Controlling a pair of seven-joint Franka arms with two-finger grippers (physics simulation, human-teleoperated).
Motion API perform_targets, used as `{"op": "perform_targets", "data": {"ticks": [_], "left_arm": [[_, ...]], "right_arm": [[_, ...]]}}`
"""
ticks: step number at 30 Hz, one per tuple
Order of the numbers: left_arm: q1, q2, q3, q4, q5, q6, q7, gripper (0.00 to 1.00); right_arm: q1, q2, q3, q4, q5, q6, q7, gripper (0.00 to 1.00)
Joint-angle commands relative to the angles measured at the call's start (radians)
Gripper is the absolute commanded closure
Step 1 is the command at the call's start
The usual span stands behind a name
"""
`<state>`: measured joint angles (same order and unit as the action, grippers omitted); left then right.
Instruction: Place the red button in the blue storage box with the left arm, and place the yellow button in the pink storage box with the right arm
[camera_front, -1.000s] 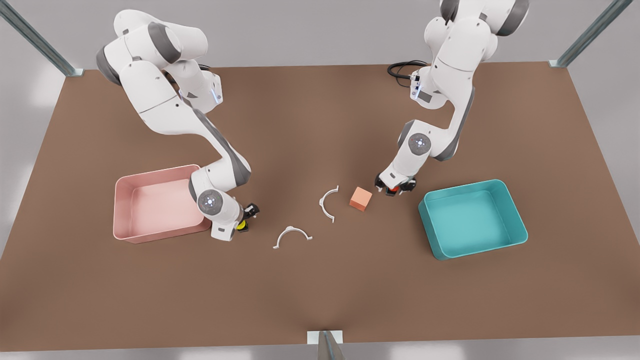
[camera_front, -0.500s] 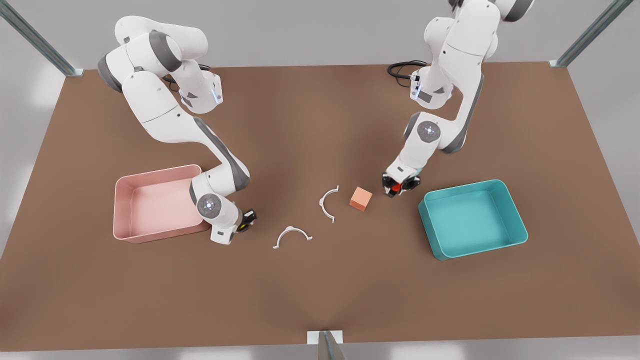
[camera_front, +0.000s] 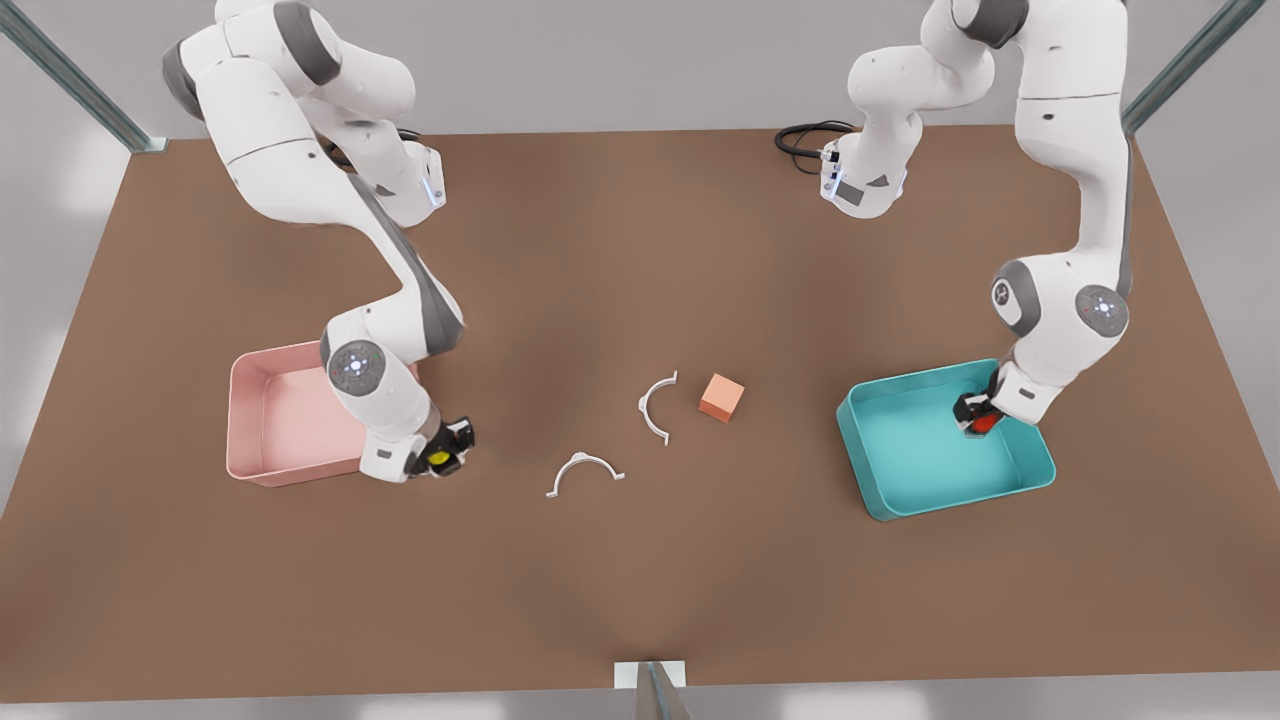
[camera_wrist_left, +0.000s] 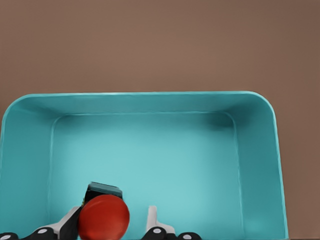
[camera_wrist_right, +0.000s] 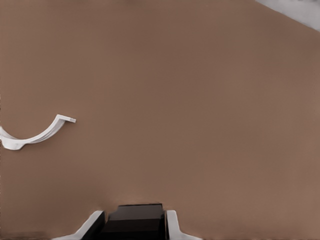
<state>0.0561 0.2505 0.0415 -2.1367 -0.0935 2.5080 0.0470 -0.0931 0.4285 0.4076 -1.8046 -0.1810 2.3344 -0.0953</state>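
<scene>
left gripper (camera_front: 977, 418) letting go of tiny round red-capped, black-based button (camera_wrist_left: 104, 218) over teal plastic tray (camera_front: 880, 492); right gripper (camera_front: 443, 455) clamping yellow-capped button (camera_front: 438, 459) beside pink tray (camera_front: 238, 420). cap directions unclear.

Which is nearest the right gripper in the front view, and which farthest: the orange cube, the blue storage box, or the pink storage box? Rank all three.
From the right gripper, holding the yellow button:
1. Pink storage box, right beside it on the front view's left.
2. Orange cube, mid-table.
3. Blue storage box, far on the front view's right.
</scene>
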Motion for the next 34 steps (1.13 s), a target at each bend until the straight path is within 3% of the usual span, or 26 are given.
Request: {"op": "perform_targets", "data": {"ticks": [1,2,3,4,5,6,11,12,14,17,18,19,20,22,25,29,34], "left_arm": [[-0.007,0.019,0.000,0.012,0.014,-0.035,0.439,0.00],[-0.015,0.019,-0.002,0.015,0.017,-0.035,0.439,0.00],[-0.018,0.010,-0.002,0.020,0.017,-0.043,0.436,0.00],[-0.018,-0.013,-0.002,0.043,0.015,-0.087,0.421,0.00],[-0.018,-0.037,-0.002,0.155,0.015,-0.296,0.324,0.00],[-0.032,-0.040,-0.006,0.372,0.015,-0.572,0.139,0.00],[-0.073,-0.106,-0.003,0.702,0.026,-0.913,0.011,0.00],[-0.071,-0.108,-0.005,0.718,0.025,-0.936,0.014,0.00],[-0.073,-0.112,-0.008,0.719,0.031,-0.939,0.019,0.00],[-0.073,-0.111,-0.006,0.719,0.038,-0.939,0.022,0.00],[-0.073,-0.109,-0.005,0.719,0.038,-0.939,0.021,0.00],[-0.073,-0.108,-0.005,0.719,0.038,-0.939,0.021,0.00],[-0.073,-0.108,-0.005,0.719,0.038,-0.939,0.021,0.00],[-0.073,-0.108,-0.005,0.718,0.038,-0.939,0.021,0.00],[-0.073,-0.105,-0.005,0.718,0.038,-0.942,0.022,0.00],[-0.073,-0.102,-0.005,0.718,0.038,-0.942,0.025,0.00],[-0.081,-0.099,-0.005,0.718,0.038,-0.942,0.025,0.00]], "right_arm": [[-0.180,-0.050,0.140,-0.047,-0.002,-0.124,-0.072,0.46],[-0.342,-0.086,0.266,-0.117,-0.008,-0.124,-0.092,0.46],[-0.427,-0.158,0.300,-0.188,-0.008,-0.125,-0.144,0.46],[-0.453,-0.207,0.304,-0.240,-0.006,-0.125,-0.150,0.46],[-0.496,-0.246,0.315,-0.294,-0.005,-0.122,-0.173,0.46],[-0.531,-0.264,0.324,-0.331,-0.005,-0.121,-0.182,0.46],[-0.556,-0.290,0.323,-0.435,0.003,-0.102,-0.189,0.44],[-0.556,-0.266,0.320,-0.435,0.003,-0.095,-0.185,0.33],[-0.554,-0.251,0.320,-0.404,0.001,-0.095,-0.178,0.00],[-0.545,-0.231,0.324,-0.332,0.000,-0.106,-0.175,0.00],[-0.458,-0.246,0.277,-0.276,0.003,-0.118,-0.169,0.00],[-0.231,-0.260,0.055,-0.158,0.037,-0.193,-0.133,0.00],[-0.090,-0.263,-0.094,-0.021,0.132,-0.308,-0.130,0.00],[0.242,-0.327,-0.444,0.065,0.176,-0.369,-0.084,0.00],[0.136,-0.451,-0.400,0.117,0.184,-0.587,-0.061,0.00],[0.072,-0.283,-0.326,0.223,0.183,-0.607,-0.007,0.00],[0.076,-0.264,-0.335,0.261,0.155,-0.613,0.051,0.00]]}}
